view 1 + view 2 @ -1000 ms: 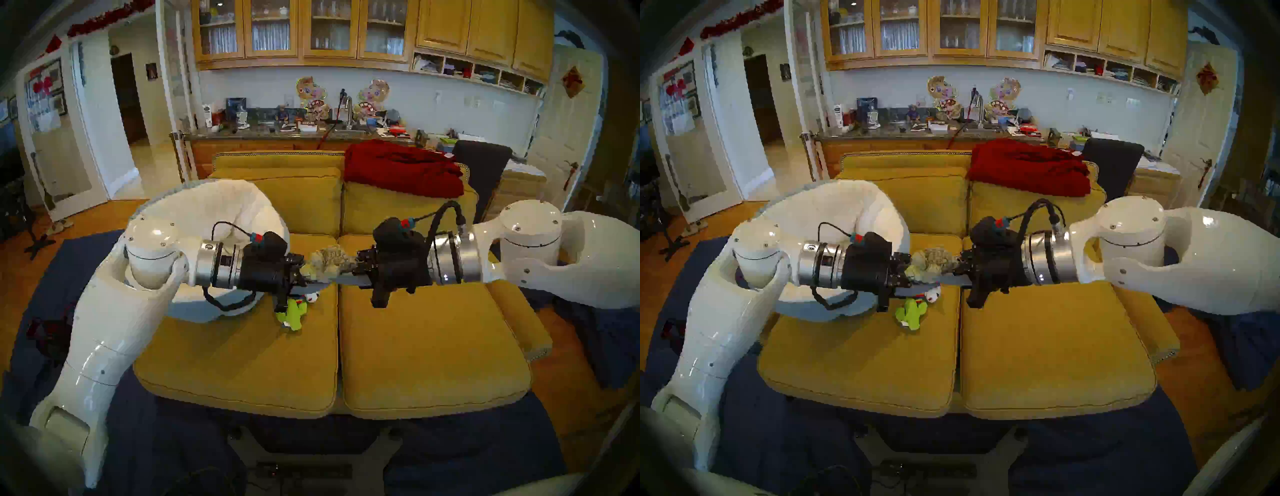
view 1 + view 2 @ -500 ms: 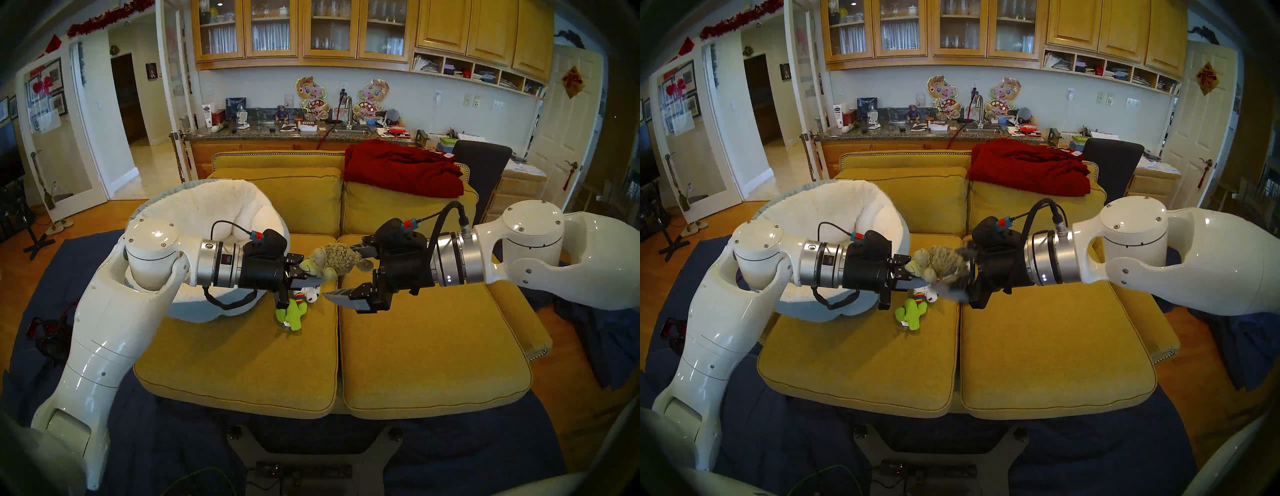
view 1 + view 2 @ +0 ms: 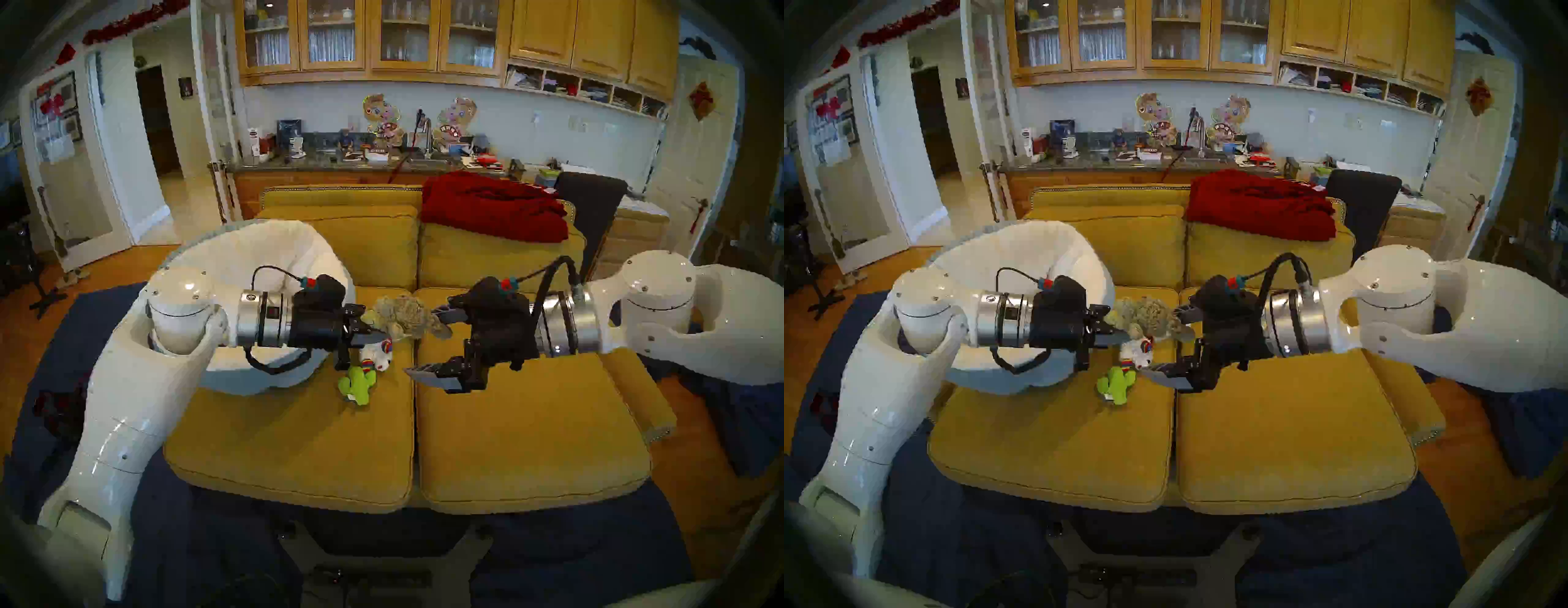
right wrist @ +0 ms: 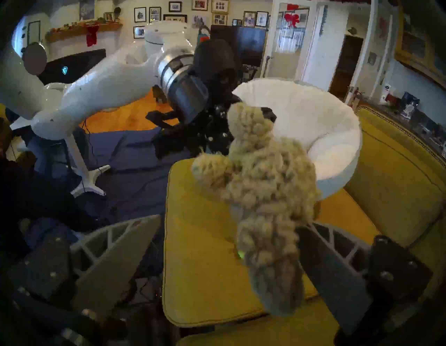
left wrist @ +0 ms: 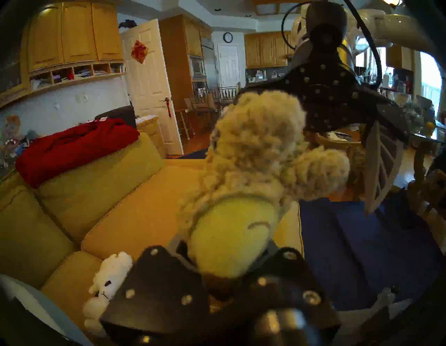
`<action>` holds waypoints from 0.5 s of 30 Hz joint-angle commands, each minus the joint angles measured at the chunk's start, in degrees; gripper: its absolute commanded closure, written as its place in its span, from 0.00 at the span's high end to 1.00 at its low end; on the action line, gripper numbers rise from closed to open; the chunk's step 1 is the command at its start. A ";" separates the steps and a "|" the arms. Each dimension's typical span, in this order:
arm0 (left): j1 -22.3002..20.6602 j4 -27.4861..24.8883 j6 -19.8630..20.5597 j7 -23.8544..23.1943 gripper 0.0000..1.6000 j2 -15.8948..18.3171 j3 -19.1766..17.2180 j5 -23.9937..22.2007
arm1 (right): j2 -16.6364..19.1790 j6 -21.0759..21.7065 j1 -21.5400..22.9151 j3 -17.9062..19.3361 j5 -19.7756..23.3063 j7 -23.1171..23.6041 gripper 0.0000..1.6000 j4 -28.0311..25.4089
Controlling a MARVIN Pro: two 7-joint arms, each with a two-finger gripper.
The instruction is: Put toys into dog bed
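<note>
A shaggy tan plush toy [image 3: 403, 316] hangs in the air over the seam between the sofa's seat cushions. My left gripper [image 3: 372, 329] is shut on its pale green head [image 5: 231, 236]. My right gripper [image 3: 432, 344] stands open around the toy's tail end, one finger [image 4: 333, 265] touching the fur and the other finger [image 4: 115, 253] well apart. Below on the seat lie a green cactus [image 3: 358, 382] and a white rainbow-trimmed lamb [image 3: 377, 354]. The dog bed [image 3: 254, 250], cream-lined with a blue-grey shell, sits tilted on the sofa's left side behind my left wrist.
A dark red blanket [image 3: 492, 208] drapes over the right of the sofa back. Mustard-yellow seat cushions [image 3: 530, 424] stretch in front of both arms. A navy rug [image 3: 212, 530] covers the floor, and a cluttered counter [image 3: 382, 157] stands behind the sofa.
My right gripper has opened and let go of the tan toy, then drawn slightly to the right. My left gripper has closed on the toy's head and now holds it alone.
</note>
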 commanded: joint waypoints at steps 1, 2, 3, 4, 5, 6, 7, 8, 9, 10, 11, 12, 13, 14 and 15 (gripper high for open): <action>-0.60 -0.48 0.10 -1.11 0.00 1.73 -3.48 -1.54 | 3.23 0.01 0.86 -0.05 -2.36 -1.70 1.00 0.67; -0.40 -0.52 0.13 -1.27 0.00 1.89 -3.81 -1.63 | 3.43 0.06 0.82 -0.21 -2.92 -2.07 1.00 0.69; -0.15 -0.61 0.17 -1.36 0.00 2.10 -4.19 -1.66 | 3.55 0.14 0.74 -0.39 -3.37 -2.53 1.00 0.76; 0.09 -0.69 0.23 -1.50 0.00 2.25 -4.58 -1.70 | 3.73 -0.02 0.67 -0.54 -3.58 -2.69 1.00 0.80; 0.43 -0.75 0.58 -1.39 0.00 2.59 -5.59 -1.77 | 4.13 0.00 0.67 -0.74 -4.09 -3.05 1.00 0.82; 0.45 -0.68 0.70 -1.51 0.00 2.73 -6.01 -1.88 | 4.32 -0.06 0.68 -0.83 -4.23 -3.10 1.00 0.83; 0.45 -0.68 0.70 -1.51 0.00 2.73 -6.01 -1.88 | 4.32 -0.06 0.68 -0.83 -4.23 -3.10 1.00 0.83; 0.49 -0.66 1.05 -1.29 0.00 2.85 -6.57 -1.90 | 4.51 -0.12 0.69 -0.91 -4.33 -3.13 1.00 0.84; 0.47 -0.60 1.18 -1.31 0.00 2.98 -6.99 -1.91 | 4.67 -0.17 0.71 -1.00 -4.49 -3.14 1.00 0.82; 0.43 -0.49 1.54 -1.18 0.00 3.21 -7.49 -1.80 | 4.92 -0.27 0.73 -1.08 -4.60 -3.16 1.00 0.74; 0.36 -0.33 1.83 -1.16 0.00 3.40 -7.87 -1.73 | 5.14 -0.32 0.76 -1.15 -4.74 -3.15 1.00 0.63; 0.27 -0.09 2.27 -0.86 0.00 3.59 -8.30 -1.46 | 5.44 -0.41 0.79 -1.24 -4.91 -3.13 1.00 0.47; 0.13 0.24 2.53 -0.77 0.00 3.72 -8.62 -1.38 | 5.66 -0.45 0.81 -1.31 -5.03 -3.11 1.00 0.34; -0.08 0.65 3.19 -0.20 0.00 3.90 -9.00 -0.92 | 5.88 -0.57 0.83 -1.44 -5.12 -3.18 1.00 0.21; -0.36 1.10 3.45 0.00 0.00 4.07 -9.20 -0.64 | 5.98 -0.66 0.85 -1.58 -5.16 -3.20 1.00 0.15</action>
